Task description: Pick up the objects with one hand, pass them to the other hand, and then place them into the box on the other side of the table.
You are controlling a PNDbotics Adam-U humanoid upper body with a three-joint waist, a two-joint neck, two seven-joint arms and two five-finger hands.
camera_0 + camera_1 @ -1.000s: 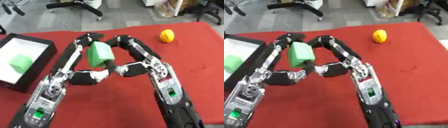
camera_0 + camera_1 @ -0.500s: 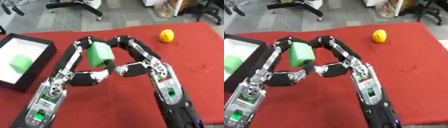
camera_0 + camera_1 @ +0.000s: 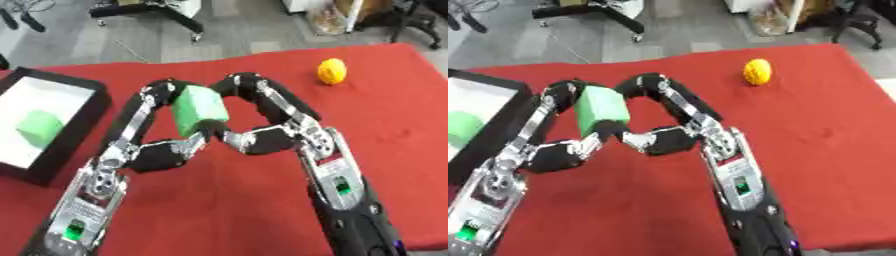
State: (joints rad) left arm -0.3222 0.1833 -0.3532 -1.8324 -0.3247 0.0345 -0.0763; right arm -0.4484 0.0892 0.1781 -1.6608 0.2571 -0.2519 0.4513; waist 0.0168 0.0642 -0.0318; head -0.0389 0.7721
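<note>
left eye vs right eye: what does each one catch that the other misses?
Left eye: more of the box's white inside and the whole green block lying in it. Right eye: more of the cloth's right edge with grey floor beside it. Both: left hand and right hand closed on a green block between them, and the yellow ball far right.

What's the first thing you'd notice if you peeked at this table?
Right in the middle, the left hand and right hand both curl round a green block, held up over the red table. A yellow ball sits far right, and another green block lies in the box at left.
</note>
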